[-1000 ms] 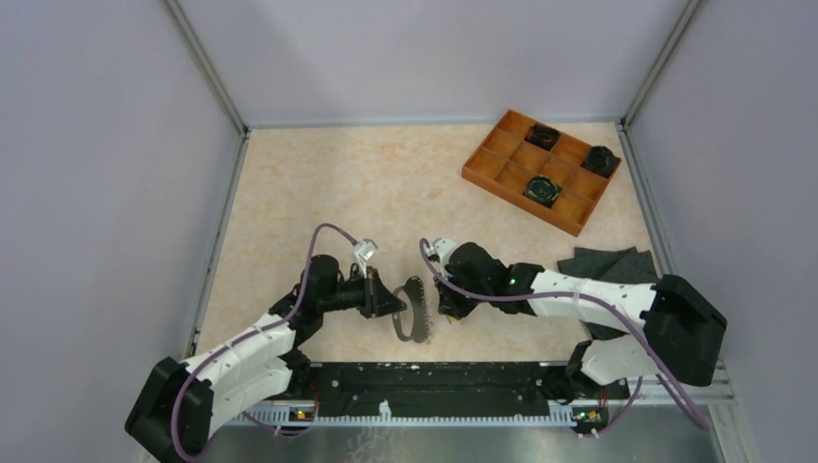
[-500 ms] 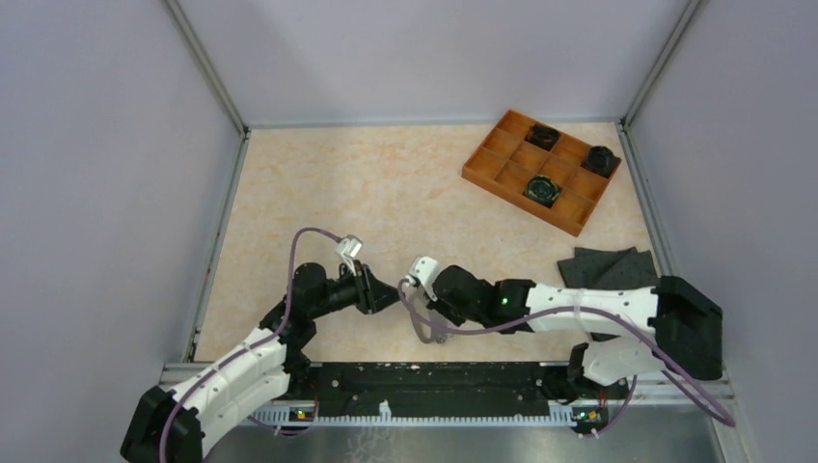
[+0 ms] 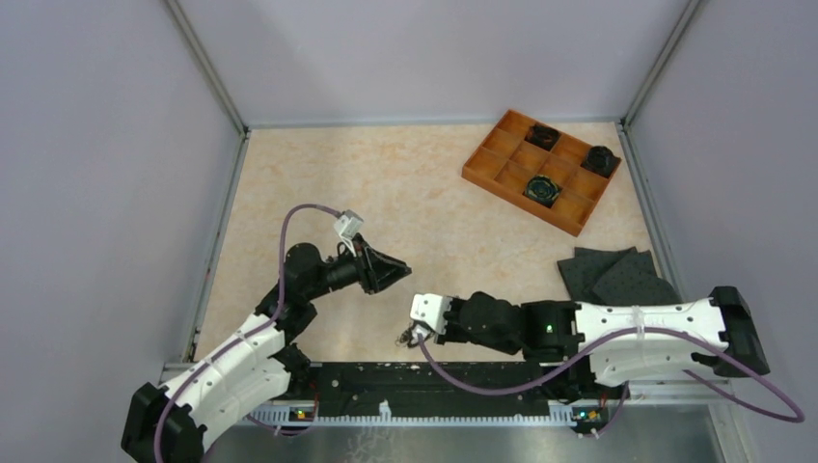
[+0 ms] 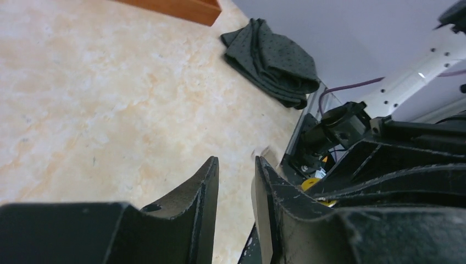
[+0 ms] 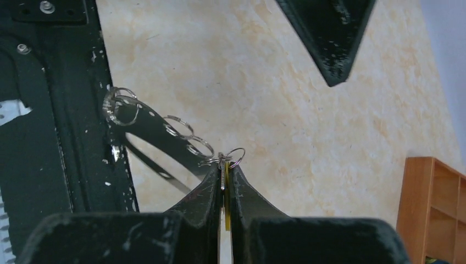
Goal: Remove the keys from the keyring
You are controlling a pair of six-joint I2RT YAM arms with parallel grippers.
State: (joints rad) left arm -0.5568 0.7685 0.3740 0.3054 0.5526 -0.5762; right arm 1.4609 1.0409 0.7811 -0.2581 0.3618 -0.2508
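Observation:
My right gripper (image 5: 224, 165) is shut on the keys (image 5: 225, 170), a thin metal key and a yellow tag pinched edge-on between its fingers. A small wire ring (image 5: 235, 156) sticks out at the tips. The keyring (image 5: 165, 129), a dark flat band with wire rings along its edge, trails from it toward the black base rail. In the top view the right gripper (image 3: 413, 333) is near the front edge. My left gripper (image 3: 401, 267) is apart from it, further back and to the left. The left gripper (image 4: 235, 162) is narrowly open, with only bare table between its fingers.
An orange compartment tray (image 3: 482, 169) holding black parts stands at the back right. Dark cloths (image 3: 613, 275) lie at the right and also show in the left wrist view (image 4: 275, 55). The black base rail (image 3: 434, 381) runs along the front edge, close to the keyring.
The left gripper has let go of the keyring and drawn back and away. The right gripper has lifted the keys and the keyring.

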